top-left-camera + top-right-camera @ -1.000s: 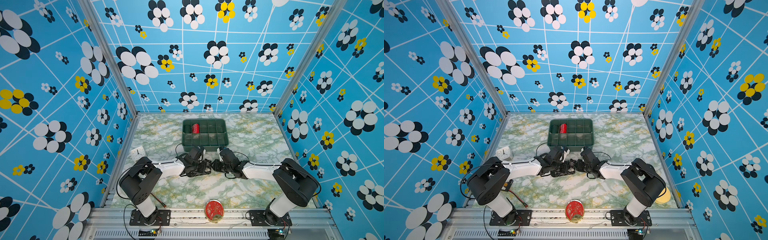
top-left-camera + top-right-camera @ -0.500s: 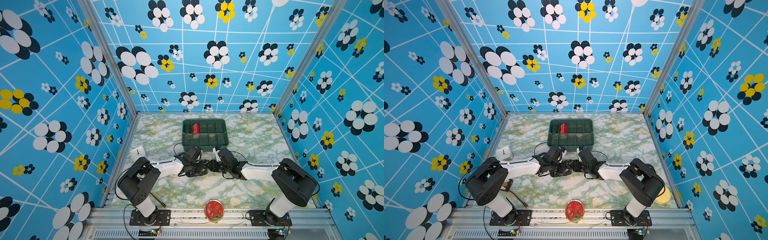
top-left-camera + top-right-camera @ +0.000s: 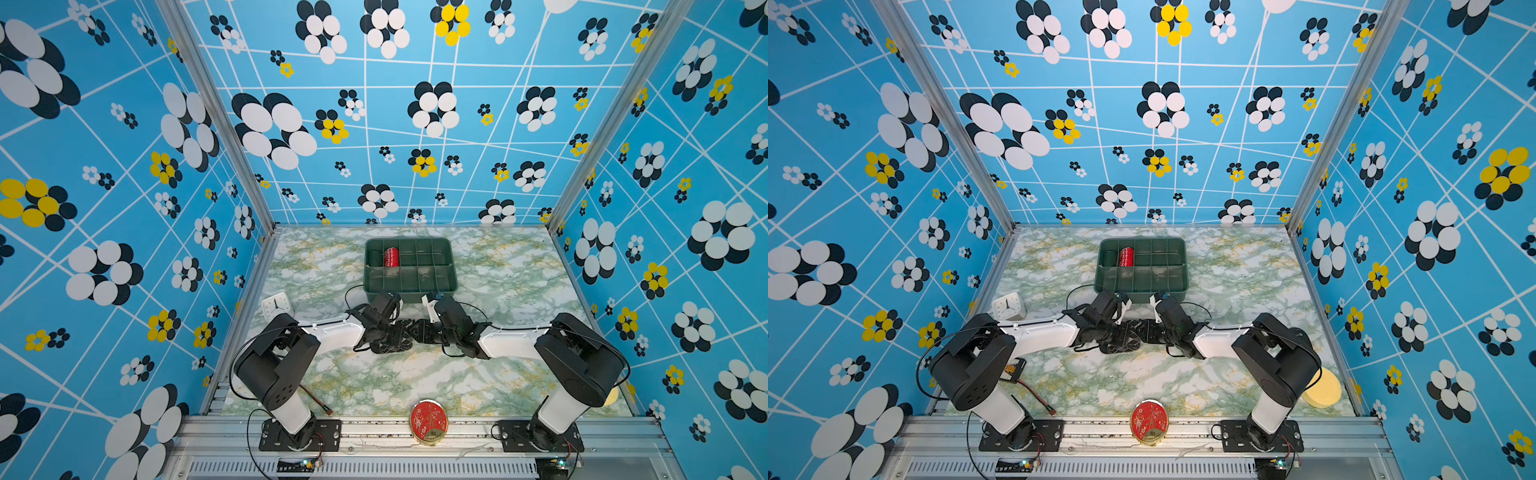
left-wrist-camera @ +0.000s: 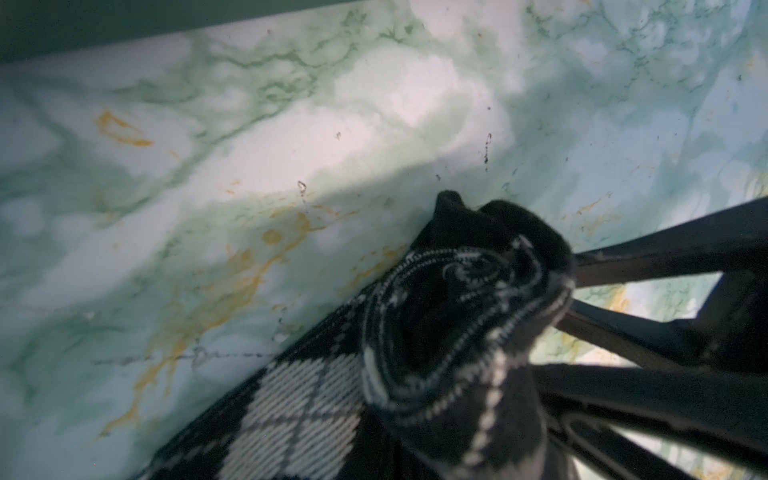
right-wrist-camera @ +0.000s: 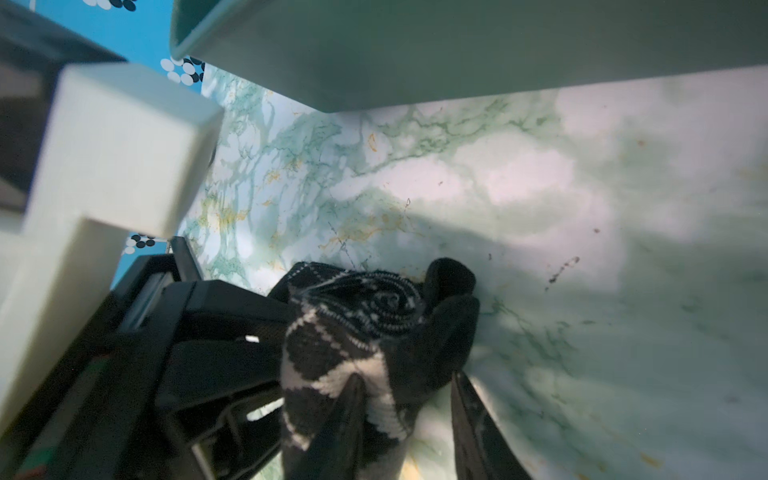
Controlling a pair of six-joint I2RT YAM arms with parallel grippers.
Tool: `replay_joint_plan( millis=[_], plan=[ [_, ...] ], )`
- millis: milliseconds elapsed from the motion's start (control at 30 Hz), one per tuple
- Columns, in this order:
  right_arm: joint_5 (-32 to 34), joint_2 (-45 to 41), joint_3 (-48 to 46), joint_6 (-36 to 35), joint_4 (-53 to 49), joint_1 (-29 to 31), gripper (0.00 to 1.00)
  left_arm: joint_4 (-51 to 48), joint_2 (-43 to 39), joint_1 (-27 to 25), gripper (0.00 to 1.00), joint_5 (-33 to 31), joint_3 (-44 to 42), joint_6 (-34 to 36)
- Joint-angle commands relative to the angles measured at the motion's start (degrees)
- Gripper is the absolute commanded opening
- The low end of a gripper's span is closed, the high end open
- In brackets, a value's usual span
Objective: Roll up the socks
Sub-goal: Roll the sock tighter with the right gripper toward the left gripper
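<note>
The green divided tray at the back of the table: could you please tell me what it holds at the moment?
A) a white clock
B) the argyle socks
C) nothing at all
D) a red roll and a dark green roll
D: in both top views a red roll with white marks lies beside a dark green roll in the two back-left compartments of the tray.

A robot lab's test booth — blue flower-printed walls (image 3: 124, 166) hang on bare metal posts (image 3: 222, 124), the table (image 3: 374, 386) wears a marble-look sheet, and the left arm (image 3: 332, 332) and right arm (image 3: 511, 340) are bolted to a metal rail (image 3: 374, 432).
</note>
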Motion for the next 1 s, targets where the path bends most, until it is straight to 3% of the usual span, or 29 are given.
replay_joint_plan(
  millis=[0, 300, 767, 967],
  plan=[
    [-4.9, 1.9, 1.5, 0.3, 1.5, 1.2, 0.41, -7.1, 4.4, 0.2, 0.12, 0.0, -2.8, 1.1],
    [-4.4, 1.9, 1.8, 0.2, -0.2, 1.9, 0.44, -3.4, 6.3, 1.1, 0.12, 4.6, -3.5, 0.1],
    [7.1, -10.9, -0.5, -1.3, -12.7, 1.9, 0.44, -2.4, 6.8, 2.0, 0.10, 5.5, -4.8, 0.1],
    [7.4, -11.8, -0.8, -1.3, -12.7, 1.9, 0.43, -1.7, 8.0, 2.0, 0.10, 5.9, -4.6, 0.0]
  ],
)
